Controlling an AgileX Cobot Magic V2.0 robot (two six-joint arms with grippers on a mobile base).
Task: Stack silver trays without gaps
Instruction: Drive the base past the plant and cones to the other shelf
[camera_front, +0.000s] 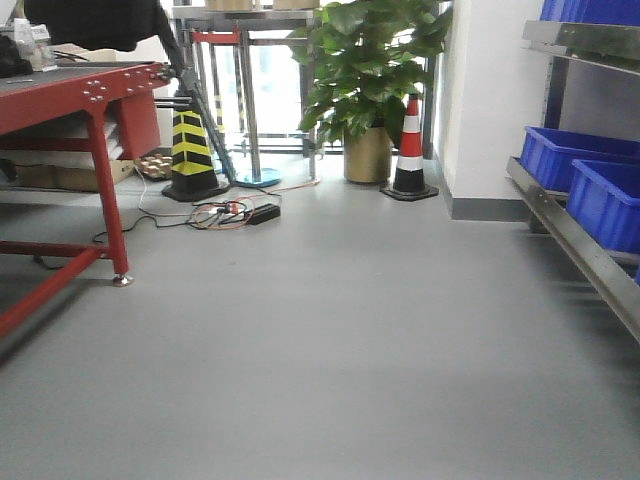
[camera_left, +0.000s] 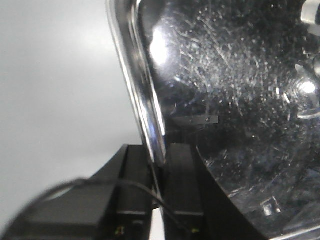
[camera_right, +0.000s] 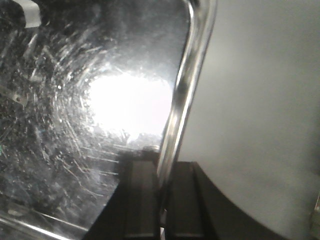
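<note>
A scratched, shiny silver tray fills the right of the left wrist view, its left rim running down between the black fingers. My left gripper is shut on that rim. The right wrist view shows a silver tray with a bright glare inside, its right rim passing between the black fingers. My right gripper is shut on this rim. Both views show the same tray. Neither tray nor gripper appears in the front view.
The front view shows grey floor, a red metal table at left, cables, a black-yellow cone, a potted plant, an orange-white cone, and blue bins on a steel shelf at right.
</note>
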